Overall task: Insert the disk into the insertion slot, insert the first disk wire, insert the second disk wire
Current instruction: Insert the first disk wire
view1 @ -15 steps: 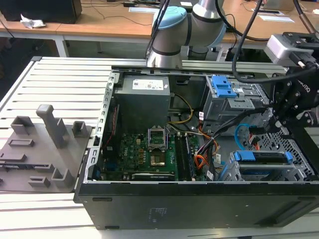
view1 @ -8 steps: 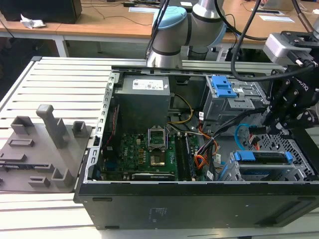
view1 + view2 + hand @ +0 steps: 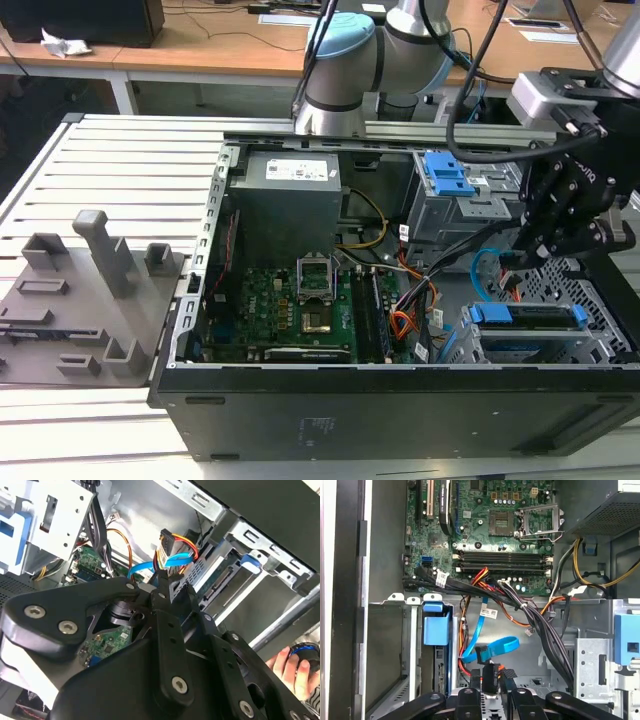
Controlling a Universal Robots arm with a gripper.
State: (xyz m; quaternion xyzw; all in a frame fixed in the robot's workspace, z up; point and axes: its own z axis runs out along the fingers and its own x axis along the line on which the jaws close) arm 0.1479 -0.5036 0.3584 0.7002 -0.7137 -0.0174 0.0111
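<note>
The computer case (image 3: 400, 400) lies open on the slatted desk (image 3: 120, 160); the insertion slot (image 3: 600, 310) sits at its near corner on the exterior view's right, and the disk (image 3: 525, 315) is seated in it in its blue carrier. In the first wrist view the gripper (image 3: 488, 672) is open near the black plug of the blue disk wire (image 3: 495, 647), just beside the disk's connector end.

The plug could meet its port tilted or off line, if it is pinched by a narrow edge; pressing then may bend it or make it slip. The slack blue loop may snag on the cable bundle (image 3: 540, 625) close by. A person's hand (image 3: 292, 662) rests near the case rim in the second wrist view and would be at risk if the arm swung that way.

White labels sit on the power supply (image 3: 297, 172) and on a wire tag (image 3: 489, 613); their print is too small to make out.
</note>
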